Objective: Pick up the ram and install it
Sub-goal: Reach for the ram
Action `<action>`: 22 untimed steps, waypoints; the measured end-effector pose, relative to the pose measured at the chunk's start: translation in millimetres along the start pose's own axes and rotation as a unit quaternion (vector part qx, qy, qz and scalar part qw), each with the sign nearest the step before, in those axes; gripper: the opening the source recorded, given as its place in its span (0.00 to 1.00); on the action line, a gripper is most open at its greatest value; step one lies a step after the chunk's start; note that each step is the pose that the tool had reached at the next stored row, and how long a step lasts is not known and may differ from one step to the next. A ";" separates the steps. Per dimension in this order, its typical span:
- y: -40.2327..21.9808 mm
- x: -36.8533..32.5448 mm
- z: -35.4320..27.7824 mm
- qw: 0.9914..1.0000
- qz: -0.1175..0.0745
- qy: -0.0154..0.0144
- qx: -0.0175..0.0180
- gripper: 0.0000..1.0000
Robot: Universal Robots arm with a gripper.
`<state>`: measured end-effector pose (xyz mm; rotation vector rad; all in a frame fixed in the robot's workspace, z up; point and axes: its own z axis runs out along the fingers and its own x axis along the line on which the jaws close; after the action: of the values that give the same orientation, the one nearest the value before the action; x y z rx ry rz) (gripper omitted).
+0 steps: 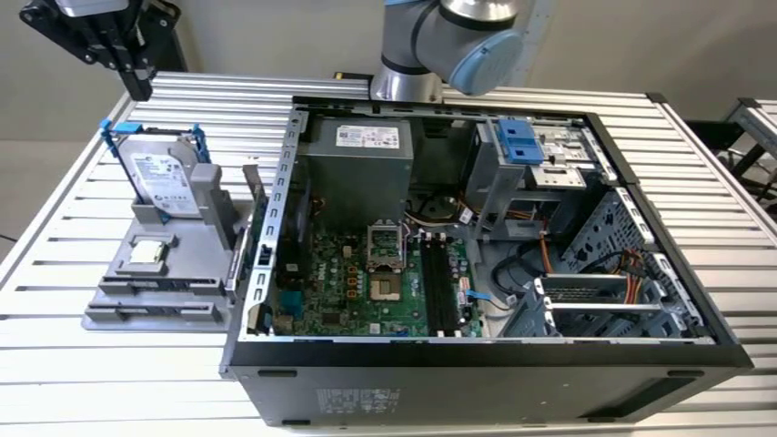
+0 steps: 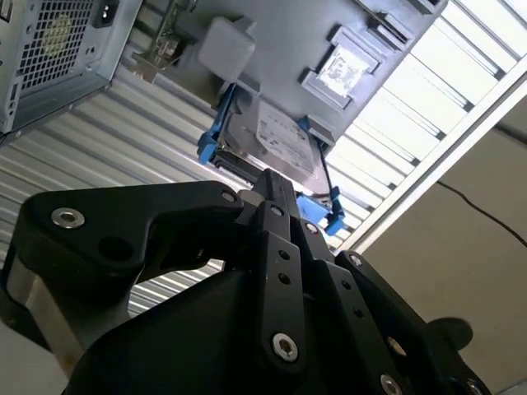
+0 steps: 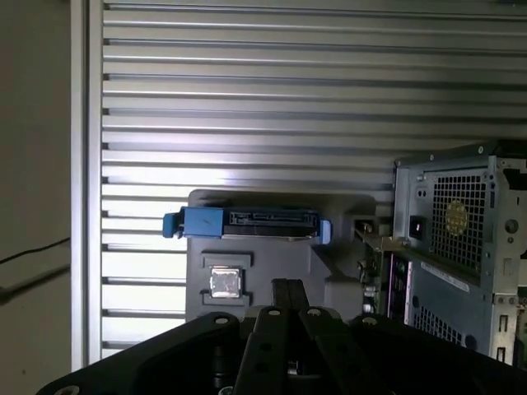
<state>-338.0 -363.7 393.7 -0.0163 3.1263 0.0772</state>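
hovering over the slatted table [image 1: 704, 164] at the exterior view's upper left, the gripper [image 1: 142, 88] hangs above and behind the grey fixture [image 1: 134, 282], well apart from the open computer case [image 1: 291, 182]. you can see in both wrist views that its fingers [image 3: 282, 296] are pressed together with nothing between them; the gripper [image 2: 270, 183] [image 3: 287, 286] carries no part.

note the ram [image 1: 255, 196]: a thin dark stick standing on edge in a low holder at the fixture's front. it is untouched by the gripper, which sits well above it and farther back.

observe on the same fixture the hard drive [image 1: 164, 177] in its blue frame [image 1: 122, 127], standing upright, and the small square processor chip [image 1: 151, 251] lying flat in front of it. both wrist views look down on these, with the hard drive [image 3: 272, 220] [image 2: 276, 140] nearest the fingertips and the chip [image 3: 226, 281] [image 2: 342, 70] close by.

inside the case, the motherboard [image 1: 352, 291] lies flat, and its black memory slots [image 1: 438, 291] run side by side toward the exterior view's right of the processor socket. the arm [image 1: 449, 41] rises behind the case.
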 end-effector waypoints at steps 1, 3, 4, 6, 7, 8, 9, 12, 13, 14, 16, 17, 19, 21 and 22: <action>0.1 0.1 0.0 1.000 0.000 0.000 0.000 0.00; 0.0 0.1 0.0 1.000 0.000 0.000 0.000 0.00; 0.0 0.2 0.0 1.000 0.000 0.000 0.000 0.00; 0.0 0.5 0.0 1.000 0.000 0.000 0.000 0.00; -0.2 1.0 0.0 1.000 0.000 0.000 0.000 0.00; -0.5 1.5 0.0 1.000 0.000 0.000 0.000 0.00; -1.0 2.4 -0.1 1.000 0.000 0.000 0.000 0.00; -3.8 4.3 -0.1 1.000 0.000 0.000 0.000 0.00; -5.0 4.4 -0.1 1.000 0.000 0.000 0.000 0.00; -6.5 4.4 -0.2 1.000 0.000 0.000 0.000 0.00; -9.4 4.4 -0.2 1.000 0.000 0.000 0.000 0.00; -11.1 4.4 -0.1 1.000 0.000 0.000 0.000 0.00; -14.7 4.5 -0.1 1.000 0.000 0.000 0.000 0.00; -18.6 4.7 0.0 1.000 0.000 0.000 0.000 0.00; -20.7 4.7 0.1 1.000 0.000 0.000 0.000 0.00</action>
<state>-342.5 -384.4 392.5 -0.0162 3.1264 0.0772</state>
